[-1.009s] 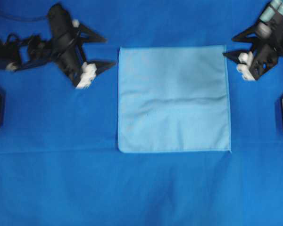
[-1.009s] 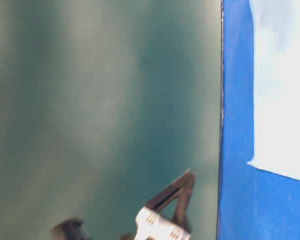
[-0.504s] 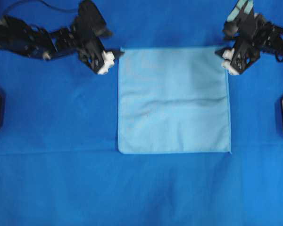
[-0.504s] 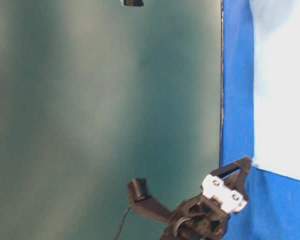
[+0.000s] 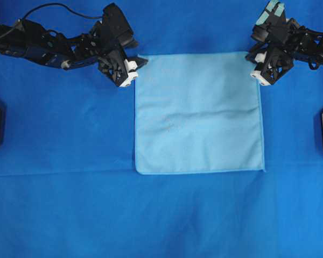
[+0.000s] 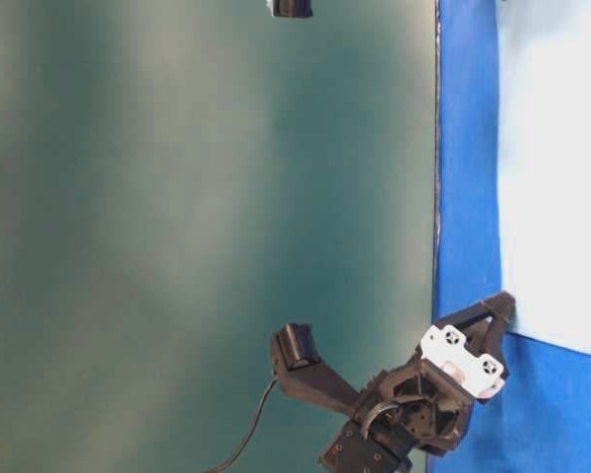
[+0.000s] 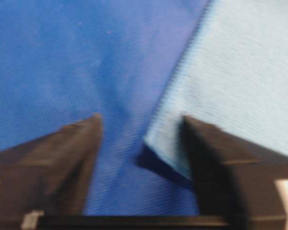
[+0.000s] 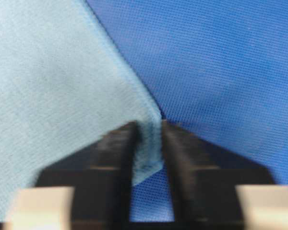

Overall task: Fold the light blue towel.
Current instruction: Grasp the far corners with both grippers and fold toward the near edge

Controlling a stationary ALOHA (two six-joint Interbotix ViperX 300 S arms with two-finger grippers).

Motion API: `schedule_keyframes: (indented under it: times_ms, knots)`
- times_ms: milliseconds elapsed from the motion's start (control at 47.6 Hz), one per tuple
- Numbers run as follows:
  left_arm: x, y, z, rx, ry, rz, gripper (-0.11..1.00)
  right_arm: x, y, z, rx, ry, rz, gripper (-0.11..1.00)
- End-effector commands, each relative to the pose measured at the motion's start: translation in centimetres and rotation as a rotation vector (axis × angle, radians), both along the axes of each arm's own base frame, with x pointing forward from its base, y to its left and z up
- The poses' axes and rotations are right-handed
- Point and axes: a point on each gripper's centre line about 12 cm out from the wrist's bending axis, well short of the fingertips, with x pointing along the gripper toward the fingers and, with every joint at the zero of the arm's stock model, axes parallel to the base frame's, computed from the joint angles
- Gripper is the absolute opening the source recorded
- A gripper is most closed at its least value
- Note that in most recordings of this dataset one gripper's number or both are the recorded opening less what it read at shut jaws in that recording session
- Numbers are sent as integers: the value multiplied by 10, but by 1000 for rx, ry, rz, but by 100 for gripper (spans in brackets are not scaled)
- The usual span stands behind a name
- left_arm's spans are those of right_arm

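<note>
Bench is covered in a royal-blue cloth (image 5: 64, 204), with the light blue towel (image 5: 198, 113) lying flat toward its far edge. Right pincer (image 8: 148, 143) is pinched on the towel's far right corner. Left pincer (image 7: 141, 139) straddles the far left corner, jaws still apart.

No readable text, labels, brand marks, numbers or signs in any view. The towel (image 5: 198, 113), the blue cloth (image 5: 151, 215) under it and the arms' black and white parts carry no lettering that can be made out.
</note>
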Motion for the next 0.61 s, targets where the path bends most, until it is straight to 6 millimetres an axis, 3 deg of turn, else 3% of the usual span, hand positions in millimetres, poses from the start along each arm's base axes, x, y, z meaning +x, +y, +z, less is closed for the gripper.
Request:
schedule_keyframes:
  times_ms: [0, 63, 189, 378, 588]
  knots:
    - [5, -4, 5, 18, 12, -33, 50, -1, 0, 2, -2, 2, -1, 12]
    - [5, -6, 4, 32, 32, -55, 30, -2, 0, 2, 0, 6, -2, 2]
    - [5, -7, 5, 44, 41, -69, 2, -3, 1, 3, -1, -2, -8, 2]
    - [7, -6, 10, 64, 35, -81, 1, -3, 0, 9, -7, -16, -16, 2]
    - [13, -1, 48, 125, 31, -119, 1, -4, 0, 34, -42, -73, -34, 2]
